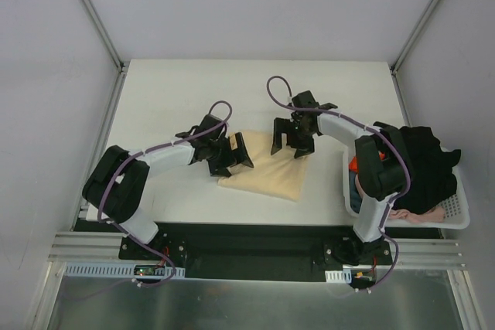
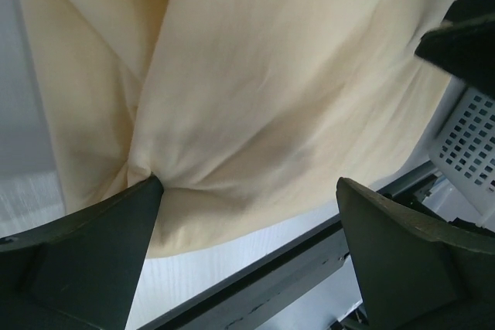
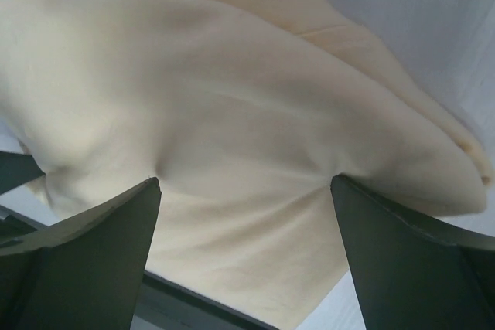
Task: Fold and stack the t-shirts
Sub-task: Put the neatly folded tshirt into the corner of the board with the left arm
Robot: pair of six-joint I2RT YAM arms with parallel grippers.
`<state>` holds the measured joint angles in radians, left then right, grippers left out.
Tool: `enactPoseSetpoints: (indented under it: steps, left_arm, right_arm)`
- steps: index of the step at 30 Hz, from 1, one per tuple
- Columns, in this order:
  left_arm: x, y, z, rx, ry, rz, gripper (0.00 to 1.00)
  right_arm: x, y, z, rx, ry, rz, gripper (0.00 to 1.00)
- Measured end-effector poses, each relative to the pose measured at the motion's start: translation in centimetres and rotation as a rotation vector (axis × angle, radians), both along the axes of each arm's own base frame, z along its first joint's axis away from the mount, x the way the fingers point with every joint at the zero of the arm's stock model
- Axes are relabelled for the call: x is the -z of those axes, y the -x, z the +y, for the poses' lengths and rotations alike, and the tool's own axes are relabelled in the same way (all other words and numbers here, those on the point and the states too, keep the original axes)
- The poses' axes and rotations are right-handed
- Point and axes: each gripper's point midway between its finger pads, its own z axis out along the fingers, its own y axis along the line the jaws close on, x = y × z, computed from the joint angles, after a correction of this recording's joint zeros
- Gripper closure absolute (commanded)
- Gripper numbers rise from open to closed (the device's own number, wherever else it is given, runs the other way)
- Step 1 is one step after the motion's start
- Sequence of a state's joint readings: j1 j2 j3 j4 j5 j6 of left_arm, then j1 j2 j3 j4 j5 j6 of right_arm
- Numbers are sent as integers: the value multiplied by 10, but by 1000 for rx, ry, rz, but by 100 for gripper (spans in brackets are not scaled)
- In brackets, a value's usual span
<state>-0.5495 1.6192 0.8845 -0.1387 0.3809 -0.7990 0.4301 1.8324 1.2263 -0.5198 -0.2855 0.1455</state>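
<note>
The pale yellow t-shirt [image 1: 267,171] is laid on the bench [image 1: 186,98], in the middle and close to the near edge. Layers of cloth are seen on top of each other, so it is judged to be partly folded.

The left gripper [image 1: 233,158] is set at the shirt's left end. The right gripper [image 1: 291,143] is set at its far edge, toward the right. Both claws are held wide apart, and nothing is pinched in them. In the right wrist view both fingertips [image 3: 151,191] are pushed down into the cloth, and small dents are made there. In the left wrist view one fingertip [image 2: 151,187] is pressed into a crease. The other is set by the shirt's edge, and it cannot be told if the cloth is touched.

A white basket [image 1: 461,214] is placed at the right edge of the bench. A black t-shirt [image 1: 421,164], a pink t-shirt [image 1: 421,214] and a bit of orange cloth [image 1: 353,165] are piled in it, so more folding is left.

The folding of the yellow shirt is judged to be the step in hand. For the next move, the claws would need to be closed on the cloth. Then one side could be lifted and laid flat over the other.
</note>
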Motion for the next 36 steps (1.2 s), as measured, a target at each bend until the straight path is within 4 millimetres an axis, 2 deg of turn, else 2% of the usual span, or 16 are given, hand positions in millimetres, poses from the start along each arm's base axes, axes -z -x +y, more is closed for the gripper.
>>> enactPoseSetpoints:
  steps: [5,10,12,13,14,19,22,24,28,32,33,35,36]
  left_arm:
    - [-3,18,8,-14,-28,-14,1]
    - [-14,19,16,-32,-50,-55,1]
    - [-20,17,23,-49,-77,-86,1]
    - [-22,15,27,-57,-98,-104,1]
    - [-25,11,32,-70,-123,-124,1]
    - [-36,-11,50,-115,-251,-199,1]
    - [-33,-26,50,-107,-310,-210,1]
    - [-22,-35,47,-89,-341,-194,3]
    - [5,-46,47,-69,-424,-141,20]
    - [26,-50,48,-49,-479,-101,47]
    - [28,-51,47,-45,-484,-95,68]
    - [28,-56,44,-39,-487,-96,99]
    - [27,-59,43,-43,-489,-100,100]
  right_arm:
    - [-9,-21,6,-69,67,-88,3]
    - [-34,-16,10,-138,102,-178,3]
    - [-55,-8,8,-147,95,-237,3]
    - [-72,-2,4,-144,85,-291,3]
    - [-78,0,2,-141,82,-306,3]
    - [-137,34,-34,-52,40,-525,3]
    - [-159,57,-54,-5,7,-635,3]
    - [-168,70,-67,20,-1,-684,3]
    - [-181,86,-86,63,7,-744,3]
    - [-190,98,-100,92,19,-782,3]
    - [-190,100,-103,97,24,-789,3]
    - [-190,104,-109,108,36,-799,3]
    - [-188,105,-111,112,45,-798,3]
